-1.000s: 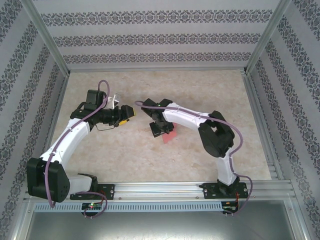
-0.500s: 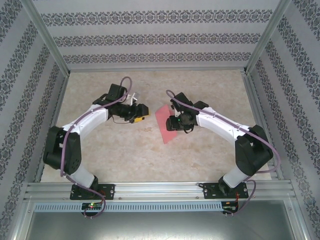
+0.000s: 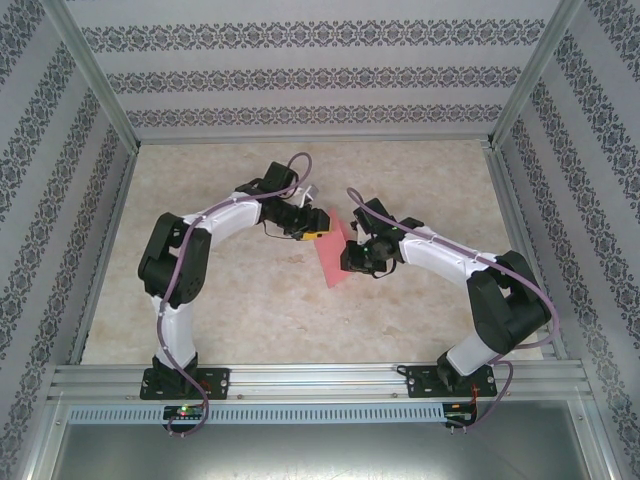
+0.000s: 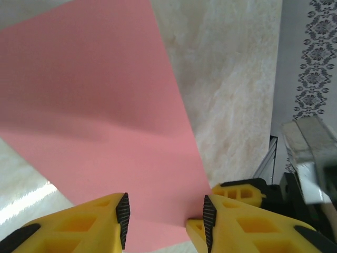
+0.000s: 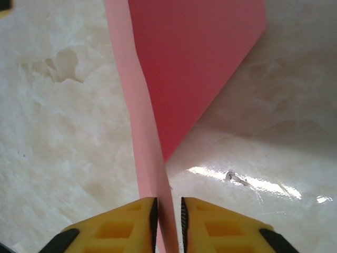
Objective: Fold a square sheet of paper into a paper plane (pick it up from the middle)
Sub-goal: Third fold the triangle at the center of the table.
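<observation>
The sheet of paper (image 5: 195,68) is thin, light and floppy (any hard squeeze will crease it), so it wants a gentle pinch on an edge. The right gripper (image 5: 168,213) is closing on one edge, and the sheet stands up ahead of its fingertips. The left gripper (image 4: 164,216) is spread, with the sheet's near edge between its fingertips, not yet clamped.
</observation>
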